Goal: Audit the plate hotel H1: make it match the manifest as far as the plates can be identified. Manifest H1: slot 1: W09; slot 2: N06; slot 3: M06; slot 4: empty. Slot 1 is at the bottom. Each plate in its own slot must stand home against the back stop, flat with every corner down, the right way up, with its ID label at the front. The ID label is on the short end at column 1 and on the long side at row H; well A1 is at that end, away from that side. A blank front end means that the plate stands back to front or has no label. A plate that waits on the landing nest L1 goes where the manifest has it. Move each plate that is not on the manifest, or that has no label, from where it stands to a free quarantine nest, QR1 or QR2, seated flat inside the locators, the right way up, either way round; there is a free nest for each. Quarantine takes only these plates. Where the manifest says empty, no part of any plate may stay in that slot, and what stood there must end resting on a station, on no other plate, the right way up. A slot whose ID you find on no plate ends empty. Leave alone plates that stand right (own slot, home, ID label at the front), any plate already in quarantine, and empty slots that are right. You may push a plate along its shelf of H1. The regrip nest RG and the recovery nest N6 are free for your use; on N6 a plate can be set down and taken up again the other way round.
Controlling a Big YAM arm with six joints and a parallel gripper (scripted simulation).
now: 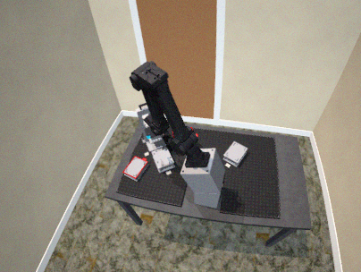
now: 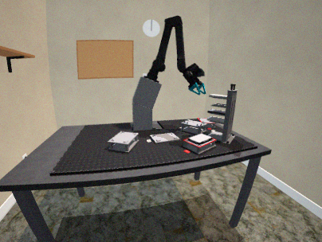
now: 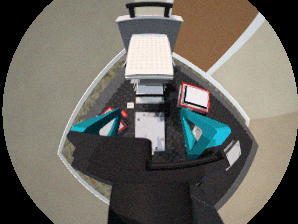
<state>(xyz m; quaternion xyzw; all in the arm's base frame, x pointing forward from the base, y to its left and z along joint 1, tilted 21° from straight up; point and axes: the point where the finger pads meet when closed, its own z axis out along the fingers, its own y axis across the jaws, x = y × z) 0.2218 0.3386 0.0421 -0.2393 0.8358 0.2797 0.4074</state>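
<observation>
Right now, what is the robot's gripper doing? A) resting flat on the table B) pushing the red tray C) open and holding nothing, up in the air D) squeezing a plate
C: the teal gripper hangs open in the air beside the plate hotel, with nothing between its fingers.

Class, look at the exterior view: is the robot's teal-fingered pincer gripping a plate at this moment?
No: the teal-fingered pincer hangs open in the air, above and left of the grey plate hotel tower, with nothing between its fingers.

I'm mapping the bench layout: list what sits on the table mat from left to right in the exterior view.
Grey nest → low flat grey-white nest → second grey nest, behind → red-rimmed nest, with another behind → plate hotel tower.
</observation>
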